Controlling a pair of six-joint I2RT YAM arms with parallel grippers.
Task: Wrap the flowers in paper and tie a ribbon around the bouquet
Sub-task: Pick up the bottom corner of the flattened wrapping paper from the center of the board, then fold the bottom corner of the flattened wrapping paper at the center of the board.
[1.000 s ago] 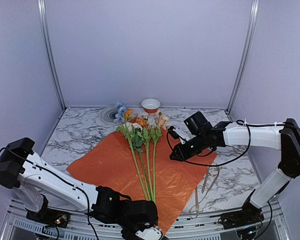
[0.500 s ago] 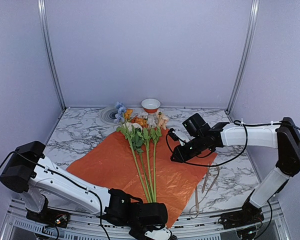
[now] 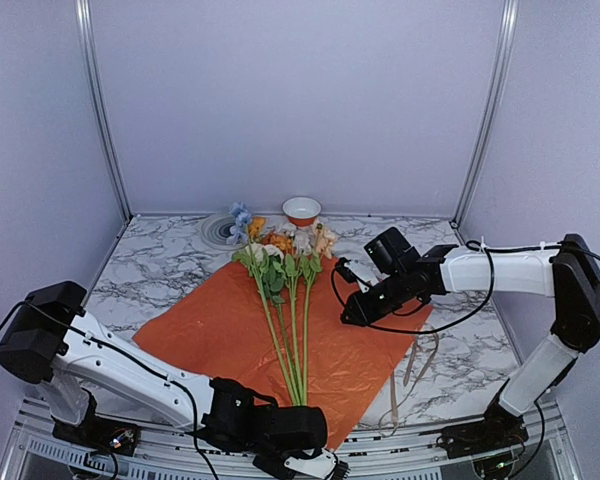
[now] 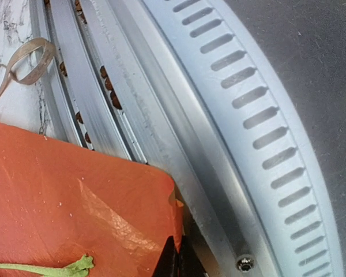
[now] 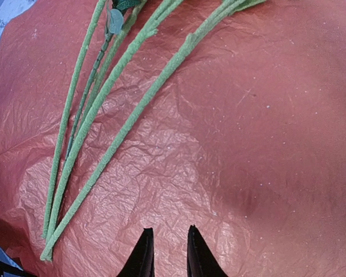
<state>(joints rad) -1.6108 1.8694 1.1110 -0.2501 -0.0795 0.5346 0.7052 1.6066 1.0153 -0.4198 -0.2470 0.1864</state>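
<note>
Paper (image 3: 230,335): one large crinkled sheet, orange face up, spread flat on the marble surface (image 3: 150,280). One corner points toward you at the near edge, where it lies over the metal frame rail (image 4: 161,115)

Flowers (image 3: 290,300): several long green stems laid side by side down the middle of the paper. Stalk ends point toward you; the blue, orange, cream and pale pink heads lie at the sheet's far corner

Ribbon (image 3: 398,390): a thin pale tan strand, loose on the surface just right of the paper and well apart from both arms. You can see a loop of it beside the rail in your left wrist view

Left jaws: low at the paper's near corner, pressed together right at the sheet's edge. You cannot tell from the wrist view whether the paper is caught between them

Right jaws: over the right part of the paper, to the right of the stalks. They are narrowly spread, with bare orange paper showing through the gap and nothing between them. You cannot tell whether the tips touch the sheet

Bowl (image 3: 301,210): small, white with a red-orange band, at the far edge of the surface behind the flower heads

Grey round disc (image 3: 218,229): just left of the bowl, beside the blue heads
</note>
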